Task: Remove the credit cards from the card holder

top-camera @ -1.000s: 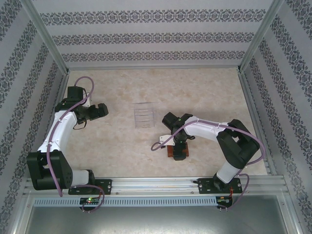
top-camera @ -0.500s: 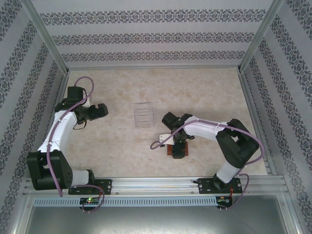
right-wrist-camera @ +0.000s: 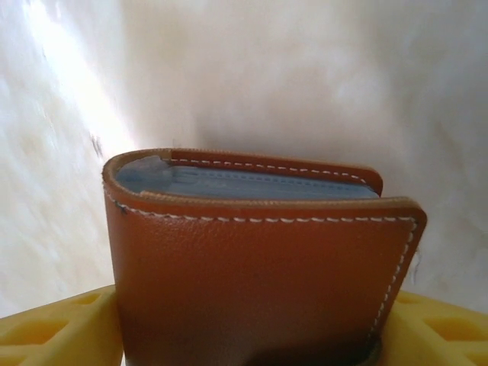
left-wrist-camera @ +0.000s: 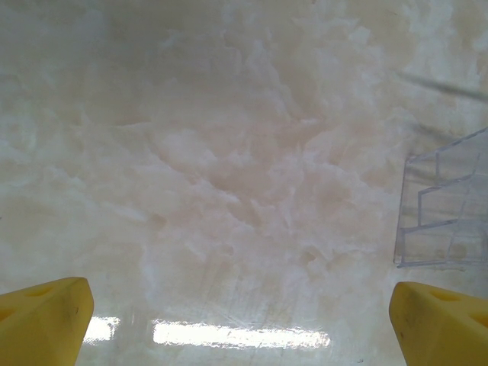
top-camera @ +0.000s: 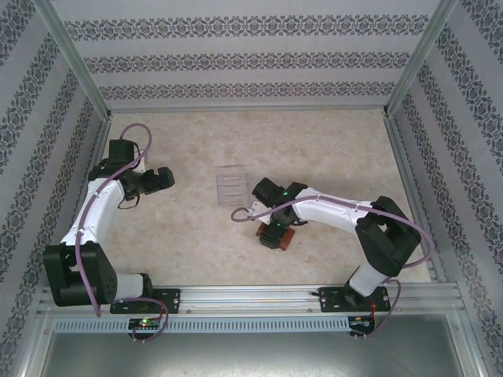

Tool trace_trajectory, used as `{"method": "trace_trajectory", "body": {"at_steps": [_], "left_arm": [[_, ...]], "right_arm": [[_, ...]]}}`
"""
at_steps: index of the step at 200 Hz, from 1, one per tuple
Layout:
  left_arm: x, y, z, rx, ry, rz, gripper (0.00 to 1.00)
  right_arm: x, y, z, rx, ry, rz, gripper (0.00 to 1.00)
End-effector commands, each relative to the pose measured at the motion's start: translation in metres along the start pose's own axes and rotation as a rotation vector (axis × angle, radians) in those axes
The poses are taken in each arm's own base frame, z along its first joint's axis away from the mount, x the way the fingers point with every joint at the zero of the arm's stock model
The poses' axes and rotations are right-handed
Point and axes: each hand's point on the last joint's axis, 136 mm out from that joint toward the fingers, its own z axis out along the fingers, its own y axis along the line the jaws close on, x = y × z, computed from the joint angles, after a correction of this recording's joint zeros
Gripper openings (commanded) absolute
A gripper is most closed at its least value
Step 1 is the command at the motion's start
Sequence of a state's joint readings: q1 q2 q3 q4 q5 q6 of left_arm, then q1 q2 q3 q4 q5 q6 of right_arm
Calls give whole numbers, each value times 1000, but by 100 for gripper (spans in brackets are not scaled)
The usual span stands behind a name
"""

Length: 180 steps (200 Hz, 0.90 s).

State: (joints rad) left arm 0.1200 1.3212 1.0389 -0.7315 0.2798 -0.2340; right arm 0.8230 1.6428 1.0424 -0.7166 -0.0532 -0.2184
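Right gripper is clamped on the folded card holder near table centre, just near-right of the clear tray; leather is judged light, soft, slippery, best pinched across stitched sides, pocket edge left free for credit cards.

We see the right gripper closer to the clear tray than a second ago. Its jaws have narrowed onto both sides of the card holder, which comes along and now lies askew. The purple cable loop swings toward the tray too.
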Motion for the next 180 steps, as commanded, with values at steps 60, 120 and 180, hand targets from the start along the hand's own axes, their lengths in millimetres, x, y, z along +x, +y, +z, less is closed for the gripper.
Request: {"method": "trace_trajectory", "body": {"at_steps": [60,120,180], "left_arm": [[7,6,1,-12,27,-4,100],[7,5,1,-7,33,-21,100],[10,-3,5,38,79,-35,100]], "right_arm": [[-37,6,-25,120,-43,824,63],[-68,23,-20,121,-110,948,68],[-80,37,16,89,-26,963,70]]}}
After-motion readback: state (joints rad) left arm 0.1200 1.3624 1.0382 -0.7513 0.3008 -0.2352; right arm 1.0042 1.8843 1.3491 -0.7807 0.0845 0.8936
